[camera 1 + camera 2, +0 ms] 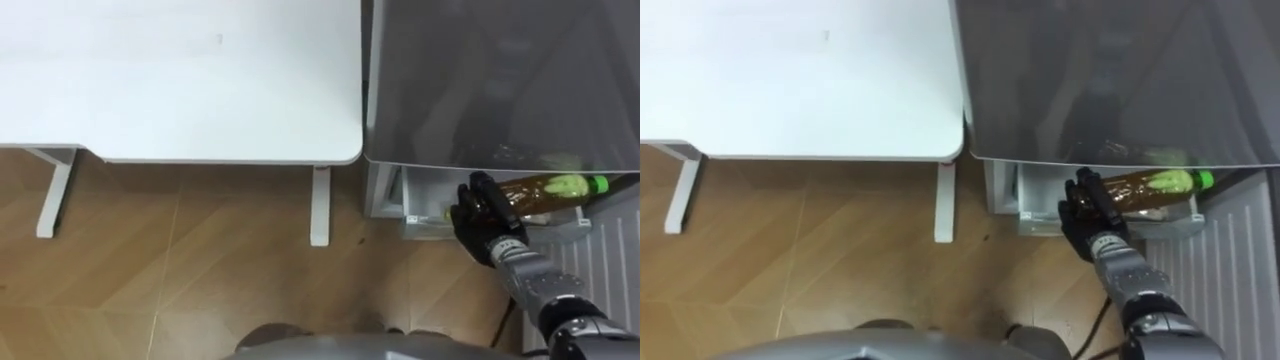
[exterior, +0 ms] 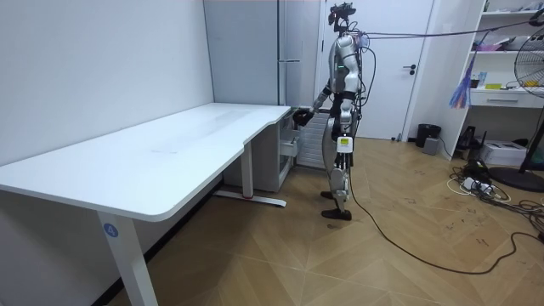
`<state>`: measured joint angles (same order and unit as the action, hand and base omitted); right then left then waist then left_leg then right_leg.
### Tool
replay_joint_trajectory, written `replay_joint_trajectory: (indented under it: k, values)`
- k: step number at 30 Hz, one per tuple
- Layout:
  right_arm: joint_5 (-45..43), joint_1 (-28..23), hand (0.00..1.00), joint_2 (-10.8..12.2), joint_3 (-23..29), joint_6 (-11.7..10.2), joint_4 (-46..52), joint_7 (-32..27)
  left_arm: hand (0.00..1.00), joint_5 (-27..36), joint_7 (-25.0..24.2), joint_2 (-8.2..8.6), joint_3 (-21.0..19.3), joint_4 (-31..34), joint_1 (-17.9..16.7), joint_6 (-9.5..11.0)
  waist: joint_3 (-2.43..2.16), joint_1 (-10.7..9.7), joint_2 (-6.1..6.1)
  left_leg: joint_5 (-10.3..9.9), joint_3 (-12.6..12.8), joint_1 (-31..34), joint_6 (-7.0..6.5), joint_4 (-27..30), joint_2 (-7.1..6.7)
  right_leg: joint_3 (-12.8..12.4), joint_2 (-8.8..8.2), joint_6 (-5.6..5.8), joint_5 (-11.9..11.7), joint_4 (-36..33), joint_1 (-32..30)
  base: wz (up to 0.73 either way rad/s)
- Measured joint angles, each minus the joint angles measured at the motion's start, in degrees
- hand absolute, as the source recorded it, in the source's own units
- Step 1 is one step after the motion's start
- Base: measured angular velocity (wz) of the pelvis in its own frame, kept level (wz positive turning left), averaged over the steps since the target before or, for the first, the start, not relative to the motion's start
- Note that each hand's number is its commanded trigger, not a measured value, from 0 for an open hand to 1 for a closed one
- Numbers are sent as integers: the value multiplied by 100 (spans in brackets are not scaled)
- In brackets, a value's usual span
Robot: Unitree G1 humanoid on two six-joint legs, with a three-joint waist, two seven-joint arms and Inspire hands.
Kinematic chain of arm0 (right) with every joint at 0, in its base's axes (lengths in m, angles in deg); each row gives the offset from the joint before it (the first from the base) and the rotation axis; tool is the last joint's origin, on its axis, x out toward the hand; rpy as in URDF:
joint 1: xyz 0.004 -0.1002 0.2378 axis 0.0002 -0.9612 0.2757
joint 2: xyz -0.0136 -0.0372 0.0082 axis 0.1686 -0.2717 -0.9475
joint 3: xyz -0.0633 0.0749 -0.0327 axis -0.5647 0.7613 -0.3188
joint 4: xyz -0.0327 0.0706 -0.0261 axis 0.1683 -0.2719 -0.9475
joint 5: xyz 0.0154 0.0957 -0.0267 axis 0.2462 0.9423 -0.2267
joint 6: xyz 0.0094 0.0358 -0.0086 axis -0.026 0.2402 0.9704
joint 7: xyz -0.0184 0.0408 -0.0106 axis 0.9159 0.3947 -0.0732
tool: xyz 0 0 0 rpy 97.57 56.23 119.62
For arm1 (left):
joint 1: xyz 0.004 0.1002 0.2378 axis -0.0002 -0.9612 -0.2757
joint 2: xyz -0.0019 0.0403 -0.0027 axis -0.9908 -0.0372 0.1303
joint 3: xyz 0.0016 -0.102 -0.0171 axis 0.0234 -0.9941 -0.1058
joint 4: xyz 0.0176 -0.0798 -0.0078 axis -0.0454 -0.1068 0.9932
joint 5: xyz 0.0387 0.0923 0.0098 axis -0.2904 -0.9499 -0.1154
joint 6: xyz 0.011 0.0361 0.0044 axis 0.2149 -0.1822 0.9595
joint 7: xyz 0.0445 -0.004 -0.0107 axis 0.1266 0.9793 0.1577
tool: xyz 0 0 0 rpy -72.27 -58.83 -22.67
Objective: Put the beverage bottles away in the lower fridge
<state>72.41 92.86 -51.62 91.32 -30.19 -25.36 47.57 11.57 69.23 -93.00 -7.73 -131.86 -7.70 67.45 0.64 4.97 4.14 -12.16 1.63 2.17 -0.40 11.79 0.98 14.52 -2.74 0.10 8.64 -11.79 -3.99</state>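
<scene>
The robot stands on the wood floor, close to the fridge. Its right hand (image 1: pixel 485 215) is out in front, and the fingers are curled round one end of a bottle (image 1: pixel 555 188). The bottle lies on its side in the hand. It is clear plastic with brown drink inside, a green label and a green cap (image 1: pixel 600 184) that points away to the right.

The bottle is at the open lower fridge (image 1: pixel 385 190), just under the grey fridge top (image 1: pixel 500 80). A white shelf (image 1: pixel 425 222) is right beside the hand. I cannot tell if the bottle is resting on anything yet.

The bottle looks full, so it is likely a bit heavy, and the far end may want to tip down. Plastic is smooth and can slip, and it squashes a little if you squeeze hard. A good place to hold is the fat middle, with a firm but gentle grip.

Farther off, to the left, is the white tabletop (image 1: pixel 180 80), next to the fridge.
</scene>
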Motion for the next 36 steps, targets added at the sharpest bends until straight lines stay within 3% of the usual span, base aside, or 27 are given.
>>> replay_joint_trajectory:
  k: [5, 15, 16, 18, 19, 24, 36]
  values:
    - [-246, 219, 100, -108, 8, 4, -213, -18, 0, -3, -98, -133, -3, -27, -10, -4, 3, 38, 41, 67, -27, 138, -5, -12, -29, 89, -40, -6, -4, -10, -109, 11]
    - [-232, 324, 100, -183, 356, 0, -344, -83, 0, 12, -102, -141, -1, -66, -26, 9, 9, 42, 90, 117, -46, 275, -25, 3, -72, 144, -110, 7, 28, -127, -230, 6]
    - [-232, 325, 87, -198, 356, 0, -346, -86, 0, 12, -95, -141, -2, -65, -20, 12, 7, 48, 93, 120, -46, 283, -27, 3, -74, 144, -114, 7, 29, -138, -242, 0]
    - [-228, 352, 42, -251, 356, -2, -348, -86, 0, 14, -90, -141, 1, -62, 24, 16, 29, 119, 114, 133, -44, 328, -30, 11, -81, 145, -131, 4, 36, -191, -310, 0]
    - [-226, 355, 0, -262, 356, -2, -351, -86, 0, 14, -90, -142, 1, -59, 39, 15, 34, 130, 116, 142, -43, 334, -31, 11, -82, 147, -136, 3, 36, -192, -314, 0]
    - [-226, 482, 0, -307, 356, 1, -467, -82, 0, 16, -96, -144, 1, -58, 119, 15, 32, 159, 148, 155, -39, 482, -30, 99, -89, 286, -178, -7, 55, -219, -396, 9]
    - [-258, 737, 0, -424, 341, 11, -748, -1, 0, 20, -96, -143, 71, -62, 130, 16, 39, 176, 186, 174, -48, 547, -33, 106, -94, 313, -216, -3, 85, -310, -474, 1]
